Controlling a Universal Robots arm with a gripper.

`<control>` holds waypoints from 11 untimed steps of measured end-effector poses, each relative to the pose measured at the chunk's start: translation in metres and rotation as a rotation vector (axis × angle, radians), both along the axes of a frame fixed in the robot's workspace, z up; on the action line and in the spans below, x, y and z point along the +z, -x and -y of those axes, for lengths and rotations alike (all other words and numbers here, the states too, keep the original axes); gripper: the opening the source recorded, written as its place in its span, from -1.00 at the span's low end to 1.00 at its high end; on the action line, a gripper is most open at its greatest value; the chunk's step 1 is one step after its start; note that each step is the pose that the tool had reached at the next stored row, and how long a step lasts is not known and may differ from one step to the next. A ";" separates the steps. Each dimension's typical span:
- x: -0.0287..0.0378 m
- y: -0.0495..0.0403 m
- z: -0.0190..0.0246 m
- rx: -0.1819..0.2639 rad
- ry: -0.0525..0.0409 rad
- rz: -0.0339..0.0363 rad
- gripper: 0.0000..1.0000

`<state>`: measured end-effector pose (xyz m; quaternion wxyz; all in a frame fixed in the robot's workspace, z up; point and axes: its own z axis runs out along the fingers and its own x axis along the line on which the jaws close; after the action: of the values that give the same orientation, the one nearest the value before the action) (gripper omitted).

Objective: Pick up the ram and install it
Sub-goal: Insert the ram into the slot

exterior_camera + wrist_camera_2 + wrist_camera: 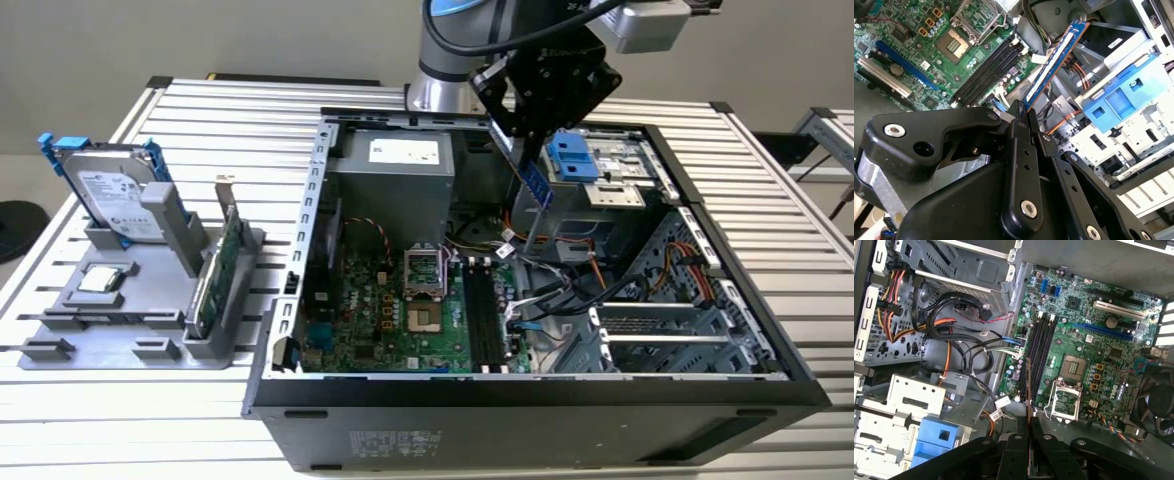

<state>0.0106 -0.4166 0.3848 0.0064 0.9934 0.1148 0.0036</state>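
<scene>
Gripper point(1021, 107), black, sits closest to the lens in both wrist views, pinched tight around the middle of the ram point(1056, 62). Rest of the stick juts out on both sides of the tips, w/ a pale label strip along its blue face. In the first wrist view the stick shows edge-on, running roughly parallel to the slots point(1043, 352) on the mobo point(1089, 365).

Exterior view: arm comes in at 12 o'clock over the open case point(534, 395). Ram hangs at 6 o'clock from the gripper, held in air inside the case's upper half and not seated. Slots lie at 7 o'clock from the ram's lower end, apart from it. CPU socket point(420, 270) is just at 9 o'clock of the slots. PSU point(400, 160) is at 9 o'clock from the ram, and the blue bracket point(577, 158) is just at 3 o'clock of it. Cables point(561, 285) bunch at 5 o'clock, below the stick.

Outside the case, at 9 o'clock on the slatted table point(801, 250), a grey stand point(127, 335) carries a hard drive point(114, 195) upright w/ blue rails. A green card point(220, 265) stands on edge at the stand's 3 o'clock side.
</scene>
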 end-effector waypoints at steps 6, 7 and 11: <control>0.0000 0.0000 0.0000 -0.007 0.0000 0.0000 -1.00; 0.0000 0.0000 0.0000 -0.008 0.0000 0.0000 -1.00; 0.0000 0.0000 0.0000 -0.011 -0.0001 0.0000 -1.00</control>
<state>0.0106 -0.4166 0.3847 0.0064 0.9940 0.1094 0.0036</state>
